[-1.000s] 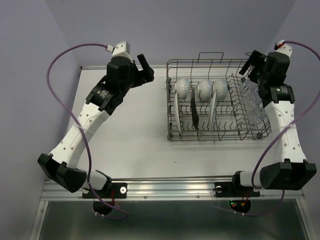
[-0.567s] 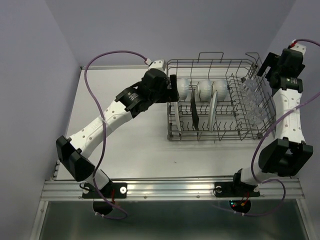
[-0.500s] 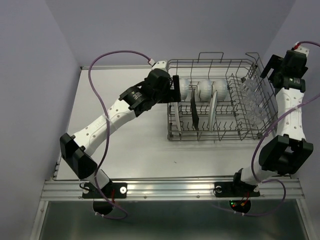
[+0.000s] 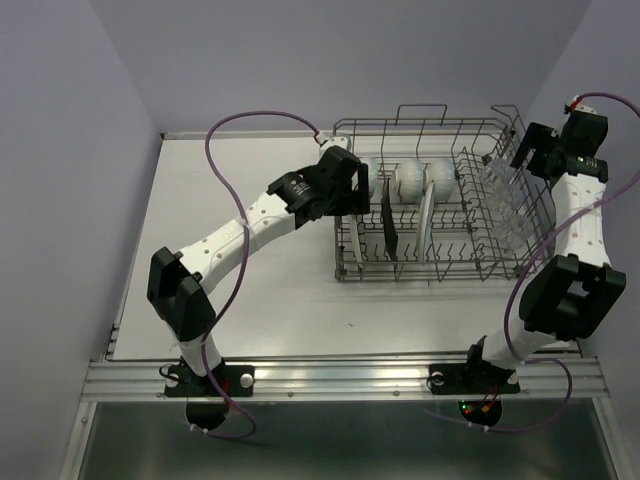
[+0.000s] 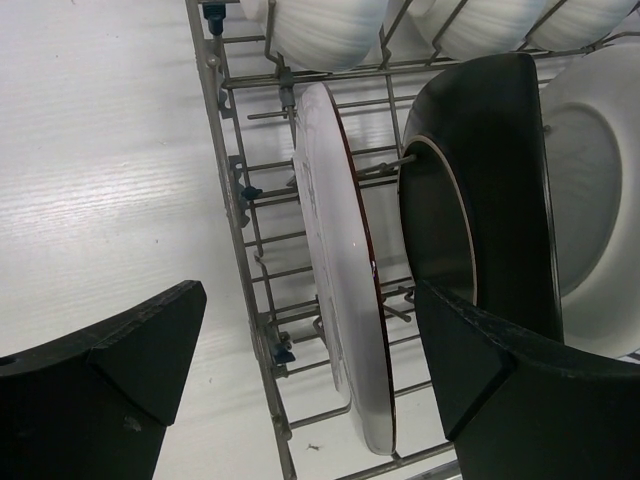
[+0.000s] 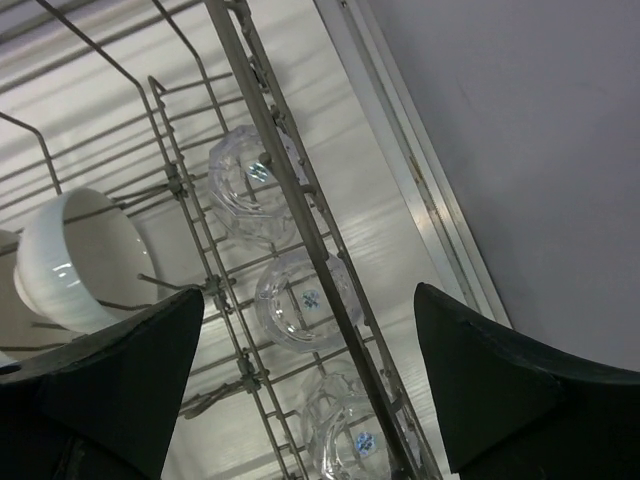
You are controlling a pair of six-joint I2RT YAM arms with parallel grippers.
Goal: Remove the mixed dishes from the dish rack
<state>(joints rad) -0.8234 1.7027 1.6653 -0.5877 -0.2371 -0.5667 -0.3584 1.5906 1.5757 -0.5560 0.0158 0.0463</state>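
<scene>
Wrist views alone showed finger gaps: left gripper (image 5: 310,300) spread, empty, over white plate (image 5: 335,250); right gripper (image 6: 310,293) spread, empty, over tumblers (image 6: 248,185).

Grey dish rack (image 4: 440,276) on white table (image 4: 300,310)

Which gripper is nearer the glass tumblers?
Right. The right gripper sits above the glass tumblers at the dish rack's right side; the left gripper is over plates at its left end.
</scene>
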